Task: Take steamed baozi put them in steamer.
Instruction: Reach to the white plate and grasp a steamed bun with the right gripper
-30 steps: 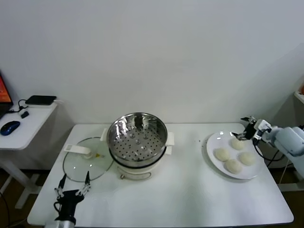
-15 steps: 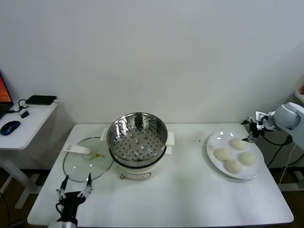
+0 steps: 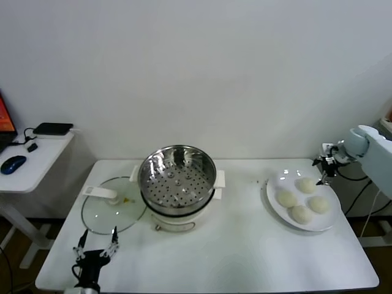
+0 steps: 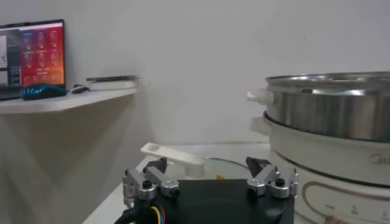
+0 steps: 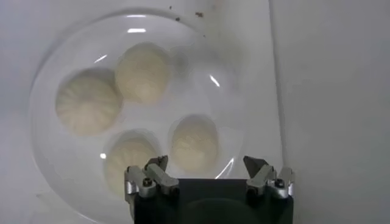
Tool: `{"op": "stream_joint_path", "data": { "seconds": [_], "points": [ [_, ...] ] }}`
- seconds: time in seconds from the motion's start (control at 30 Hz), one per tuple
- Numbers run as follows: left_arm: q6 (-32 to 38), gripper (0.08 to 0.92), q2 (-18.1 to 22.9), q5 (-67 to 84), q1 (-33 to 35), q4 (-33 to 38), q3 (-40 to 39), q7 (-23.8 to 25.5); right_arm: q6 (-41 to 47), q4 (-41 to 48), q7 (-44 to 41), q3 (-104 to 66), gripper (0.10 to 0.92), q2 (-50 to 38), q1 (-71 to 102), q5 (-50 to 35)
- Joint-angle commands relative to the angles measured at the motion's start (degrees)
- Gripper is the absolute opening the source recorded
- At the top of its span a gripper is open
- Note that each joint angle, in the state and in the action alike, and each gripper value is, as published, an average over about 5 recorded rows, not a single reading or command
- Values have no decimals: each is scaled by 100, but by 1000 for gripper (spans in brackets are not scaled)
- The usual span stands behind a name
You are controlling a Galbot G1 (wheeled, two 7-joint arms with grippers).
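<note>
White table [image 3: 245, 245]: baozi [image 5: 194, 142] lie beneath open right hand [image 5: 207, 175].

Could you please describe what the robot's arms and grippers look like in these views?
The right gripper has slim fingers with dark tips and silvery metal joints on a black body; its arm is white and rounded, trailing black cable. The left gripper matches: a black body, dark-tipped fingers, and coloured wires beside its base.
</note>
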State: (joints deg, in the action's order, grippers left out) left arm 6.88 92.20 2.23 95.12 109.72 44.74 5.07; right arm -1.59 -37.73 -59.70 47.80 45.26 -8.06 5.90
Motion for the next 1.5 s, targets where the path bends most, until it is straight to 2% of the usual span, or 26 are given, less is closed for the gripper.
{"op": "stream_joint_path", "data": {
  "seconds": [0.03, 0.5, 1.5],
  "points": [
    [37, 823, 17, -38, -8, -103, -15, -4, -194, 664, -20, -644, 823, 489, 435, 538],
    [114, 823, 5, -78, -36, -240, -45, -39, -319, 1204, 245, -1086, 823, 831, 476, 982],
    [172, 823, -42, -97, -128, -405, -54, -114, -381, 1654, 367, -1300, 818, 997, 508, 1200]
  ]
}}
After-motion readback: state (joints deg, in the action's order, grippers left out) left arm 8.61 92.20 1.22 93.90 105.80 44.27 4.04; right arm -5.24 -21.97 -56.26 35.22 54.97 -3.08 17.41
